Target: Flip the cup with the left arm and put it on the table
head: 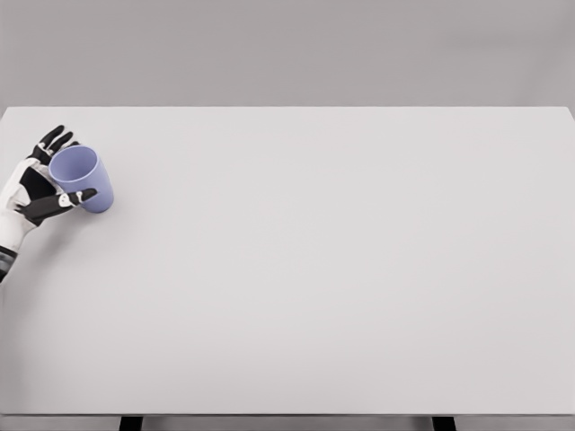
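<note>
A pale blue-violet cup point(85, 179) is at the far left of the white table point(323, 269), its open mouth tilted up toward the camera and its base lower right. My left hand point(54, 175) wraps around it from the left: the thumb crosses the cup's front wall and the fingers point(52, 140) reach behind the rim. The cup looks tilted in the grasp, with its base near or on the tabletop; I cannot tell if it touches. The right arm does not show.
The table's left edge point(3, 117) runs right beside the hand. Two dark table legs point(131, 423) show below the front edge.
</note>
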You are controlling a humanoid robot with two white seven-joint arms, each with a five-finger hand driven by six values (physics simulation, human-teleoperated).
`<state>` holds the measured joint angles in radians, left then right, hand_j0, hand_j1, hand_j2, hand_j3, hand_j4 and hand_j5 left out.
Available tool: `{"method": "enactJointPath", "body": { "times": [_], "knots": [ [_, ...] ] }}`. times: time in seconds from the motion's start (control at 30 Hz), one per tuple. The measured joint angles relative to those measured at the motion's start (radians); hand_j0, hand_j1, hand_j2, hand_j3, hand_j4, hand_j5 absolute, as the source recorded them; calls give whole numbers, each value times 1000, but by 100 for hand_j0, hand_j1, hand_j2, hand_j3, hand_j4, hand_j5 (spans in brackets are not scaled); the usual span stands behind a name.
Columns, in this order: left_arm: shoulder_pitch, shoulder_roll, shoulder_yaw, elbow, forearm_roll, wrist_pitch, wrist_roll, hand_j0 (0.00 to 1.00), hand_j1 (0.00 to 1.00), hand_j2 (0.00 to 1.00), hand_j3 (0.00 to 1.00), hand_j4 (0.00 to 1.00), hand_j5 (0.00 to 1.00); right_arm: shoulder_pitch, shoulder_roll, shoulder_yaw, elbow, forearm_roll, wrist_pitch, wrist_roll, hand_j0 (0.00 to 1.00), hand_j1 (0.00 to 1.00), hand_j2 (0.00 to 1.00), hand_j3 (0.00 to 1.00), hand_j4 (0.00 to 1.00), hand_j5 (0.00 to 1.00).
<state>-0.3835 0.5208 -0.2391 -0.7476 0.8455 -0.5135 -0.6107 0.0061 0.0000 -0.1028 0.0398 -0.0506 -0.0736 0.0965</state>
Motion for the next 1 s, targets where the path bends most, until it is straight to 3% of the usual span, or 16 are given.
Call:
{"method": "enactJointPath", "body": {
  "times": [0.3,0.5,0.7,0.87,1.0],
  "knots": [
    [29,81,0,-64,2,9,0,100,100,100,100,100,100,0,0,0,0,0,0,0,100,100,100,100,100,100],
    [29,190,-5,-149,-3,10,0,100,100,100,100,100,100,0,0,0,0,0,0,0,100,100,100,100,100,100],
    [34,296,-10,-344,-45,2,0,100,100,100,100,100,100,0,0,0,0,0,0,0,100,100,100,100,100,100],
    [74,329,-11,-548,-159,-27,0,100,100,100,100,100,100,0,0,0,0,0,0,0,100,100,100,100,100,100],
    [109,337,-13,-653,-267,-80,0,100,100,100,100,100,100,0,0,0,0,0,0,0,100,100,100,100,100,100]
  ]
}}
